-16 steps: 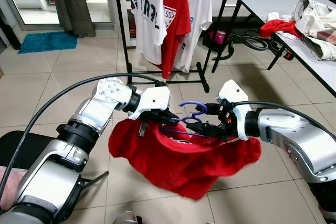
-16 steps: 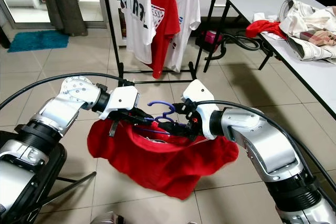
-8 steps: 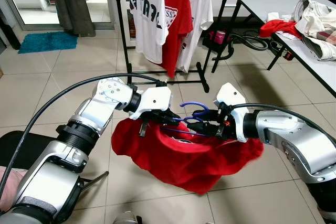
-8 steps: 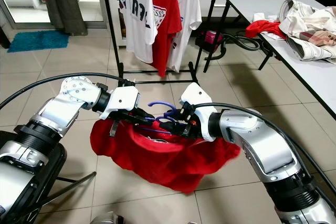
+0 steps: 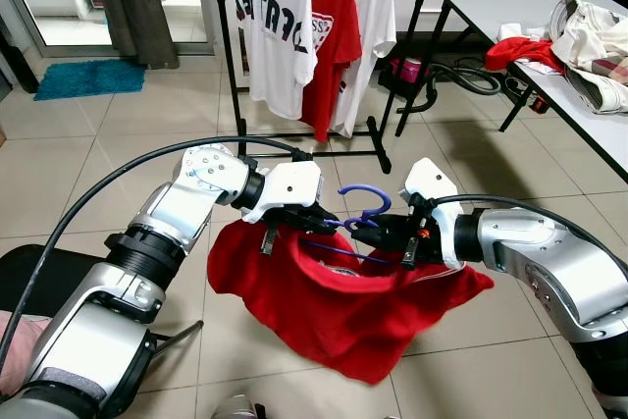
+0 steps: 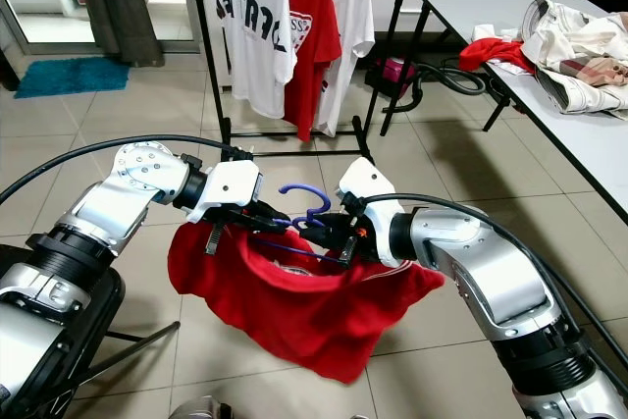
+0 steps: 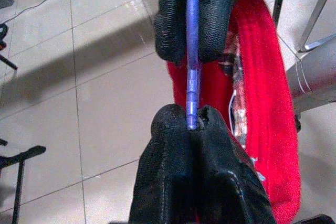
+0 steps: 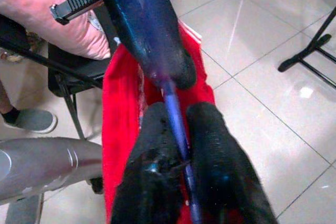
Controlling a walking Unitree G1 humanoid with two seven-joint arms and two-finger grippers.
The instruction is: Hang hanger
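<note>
A blue hanger (image 5: 361, 199) carries a red T-shirt (image 5: 334, 311) that sags towards the tiled floor in front of me. My left gripper (image 5: 319, 220) is shut on the hanger's bar from the left, and my right gripper (image 5: 371, 233) is shut on it from the right, their fingertips almost meeting below the hook. In the left wrist view the blue bar (image 7: 191, 82) runs between the pinched fingers (image 7: 173, 171). The right wrist view has the same bar (image 8: 176, 124) clamped between black fingers (image 8: 210, 145). The hook points up, free of anything.
A black clothes rack (image 5: 226, 46) with white and red shirts (image 5: 294, 36) stands ahead, its foot bar (image 5: 378, 149) on the floor. A white table (image 5: 510, 17) with piled clothes is on the right. A black chair (image 5: 29, 272) and a pink cushion are at my left.
The hanger's hook has tipped up slightly and the red shirt has swung a little beneath it. The left gripper keeps its hold in nearly the same place, and the right gripper's open fingers have closed on the hanger.
</note>
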